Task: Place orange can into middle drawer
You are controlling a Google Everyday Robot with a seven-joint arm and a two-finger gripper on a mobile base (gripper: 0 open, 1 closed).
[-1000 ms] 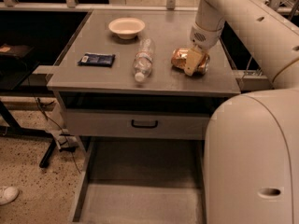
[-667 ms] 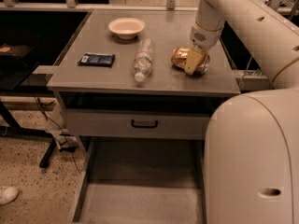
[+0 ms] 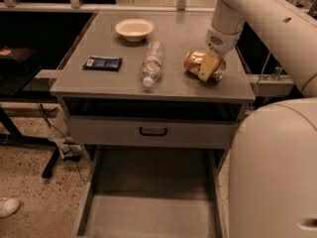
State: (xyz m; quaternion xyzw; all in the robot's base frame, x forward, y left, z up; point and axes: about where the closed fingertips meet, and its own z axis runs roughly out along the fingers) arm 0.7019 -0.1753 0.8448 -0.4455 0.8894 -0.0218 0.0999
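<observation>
The orange can [image 3: 195,62] lies on its side on the right part of the grey table top [image 3: 173,38], silver end toward the right. My gripper [image 3: 207,66] comes down from the arm above and is shut on the can, with one pale finger [image 3: 208,65] across its front. The can still rests on the table top. The middle drawer [image 3: 153,214] is pulled open low at the front, a wide shallow grey tray with a bare floor and low side walls.
A clear plastic water bottle [image 3: 151,62] lies left of the can. A white bowl [image 3: 134,29] stands at the back, and a dark flat packet [image 3: 102,63] lies at the left. A closed drawer front with a black handle [image 3: 153,131] sits under the top. My base [image 3: 275,172] fills the right foreground.
</observation>
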